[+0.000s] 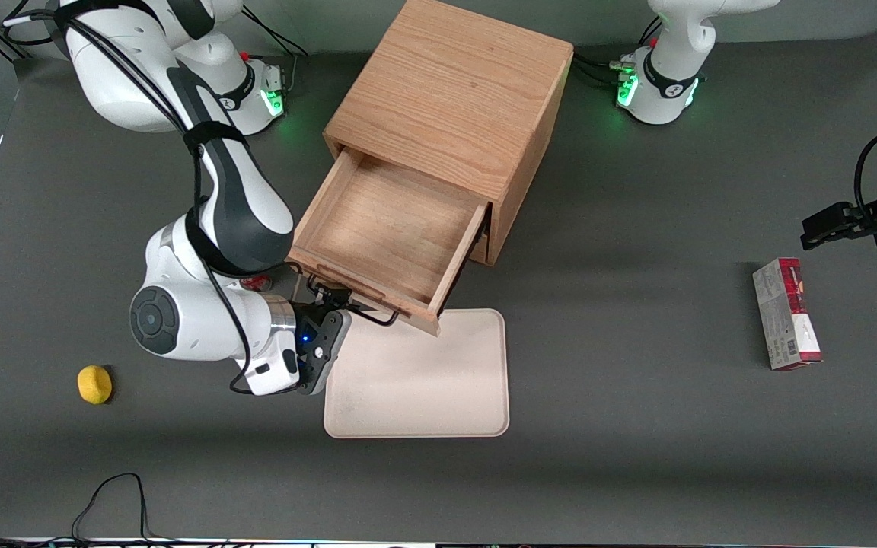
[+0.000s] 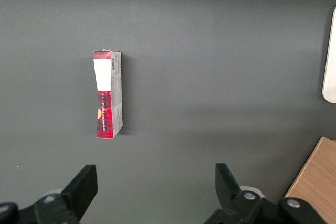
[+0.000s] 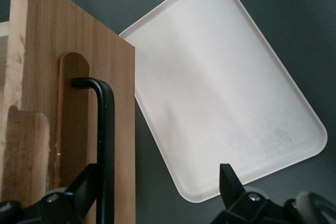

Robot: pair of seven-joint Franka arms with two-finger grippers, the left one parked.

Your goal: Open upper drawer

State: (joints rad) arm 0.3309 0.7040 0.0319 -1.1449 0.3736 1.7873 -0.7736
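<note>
The wooden cabinet point(image 1: 454, 84) stands in the middle of the table. Its upper drawer point(image 1: 393, 221) is pulled far out and shows a bare wood interior. The thin black handle point(image 1: 366, 312) runs along the drawer front point(image 3: 118, 103). My right gripper point(image 1: 330, 298) is at the end of the handle nearest the working arm. It is open in the right wrist view point(image 3: 157, 177). The handle bar point(image 3: 105, 145) lies between the fingers, close against one finger point(image 3: 86, 179) and not clamped. The bottom drawer is hidden under the open one.
A cream tray point(image 1: 423, 380) lies on the table just in front of the open drawer and also shows in the right wrist view point(image 3: 220, 87). A yellow ball point(image 1: 94, 383) lies toward the working arm's end. A red-and-white box point(image 1: 786, 312) lies toward the parked arm's end.
</note>
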